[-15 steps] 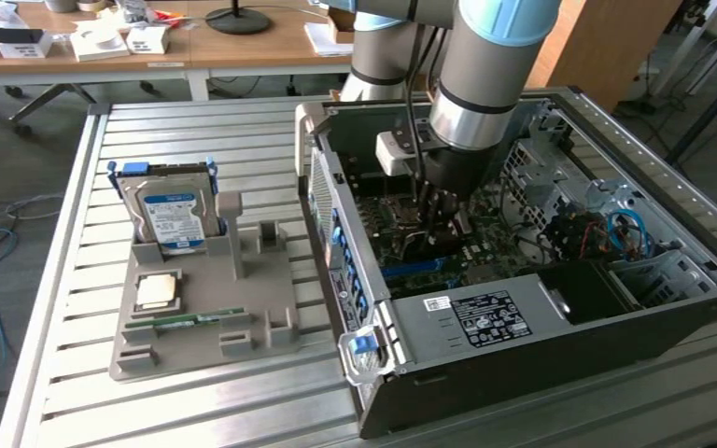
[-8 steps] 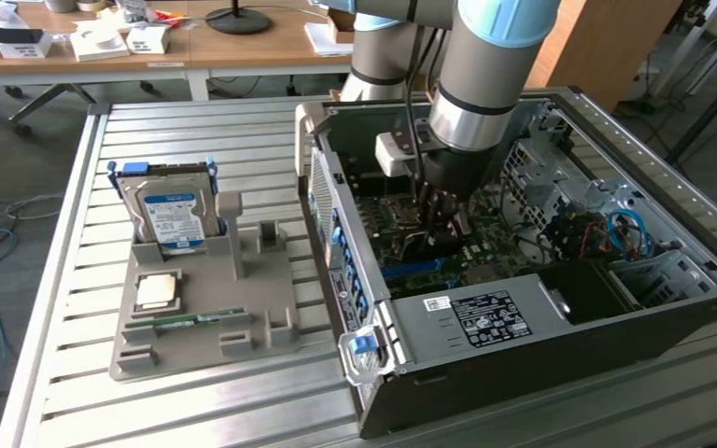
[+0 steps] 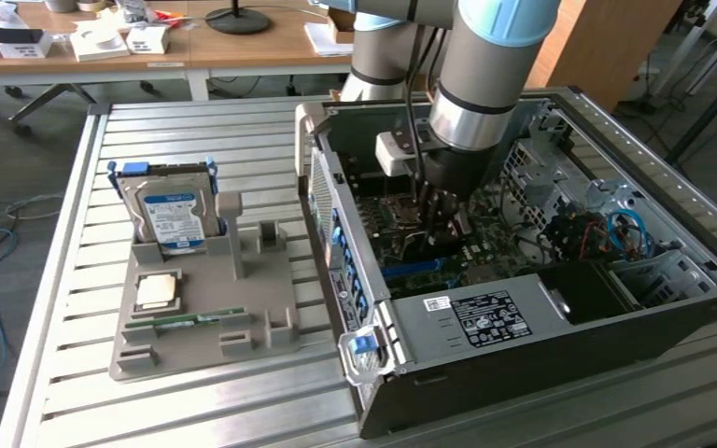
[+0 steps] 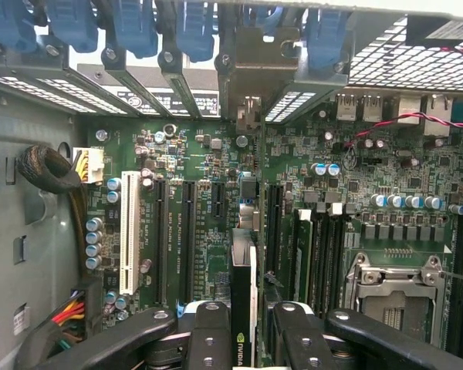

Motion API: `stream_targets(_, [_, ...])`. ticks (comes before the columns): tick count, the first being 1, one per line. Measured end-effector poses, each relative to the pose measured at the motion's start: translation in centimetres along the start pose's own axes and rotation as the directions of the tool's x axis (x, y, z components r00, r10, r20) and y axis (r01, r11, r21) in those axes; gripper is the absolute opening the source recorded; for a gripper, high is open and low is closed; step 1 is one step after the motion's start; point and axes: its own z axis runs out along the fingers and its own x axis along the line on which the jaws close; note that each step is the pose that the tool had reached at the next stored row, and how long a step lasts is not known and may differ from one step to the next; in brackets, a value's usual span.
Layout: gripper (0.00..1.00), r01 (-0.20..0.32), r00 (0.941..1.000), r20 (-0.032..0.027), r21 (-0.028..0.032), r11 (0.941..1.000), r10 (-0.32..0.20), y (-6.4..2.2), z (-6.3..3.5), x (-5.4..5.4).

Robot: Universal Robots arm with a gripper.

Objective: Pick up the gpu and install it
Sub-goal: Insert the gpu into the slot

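The gpu [image 4: 243,297] shows edge-on as a thin black card with a small green logo, upright over the green motherboard [image 4: 201,154]. My gripper [image 4: 243,339] is shut on it, one black finger [image 4: 208,339] on each side. The card hangs in line with the long black expansion slots [image 4: 189,231]; whether it touches a slot I cannot tell. In the exterior view my gripper [image 3: 440,219] reaches down into the open computer case [image 3: 333,187], low over the board.
A white slot [image 4: 129,231] and a sleeved cable bundle [image 4: 50,169] lie beside the black slots. Outside the case, a grey holder [image 3: 246,299] carries a hard drive [image 3: 175,217], a processor [image 3: 157,291] and a memory stick [image 3: 190,322]. The power supply [image 3: 484,317] fills the case's near corner.
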Motion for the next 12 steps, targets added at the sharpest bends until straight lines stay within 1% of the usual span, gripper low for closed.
stream_targets(5, [0.26, 0.000, 1.0000, -0.0001, 0.0006, 1.0000, 0.000, -0.02, 0.00, 0.00])
stream_targets(12, [0.26, 0.000, 1.0000, -0.0003, 0.0071, 1.0000, 0.000, 0.06, -0.01, 0.00])
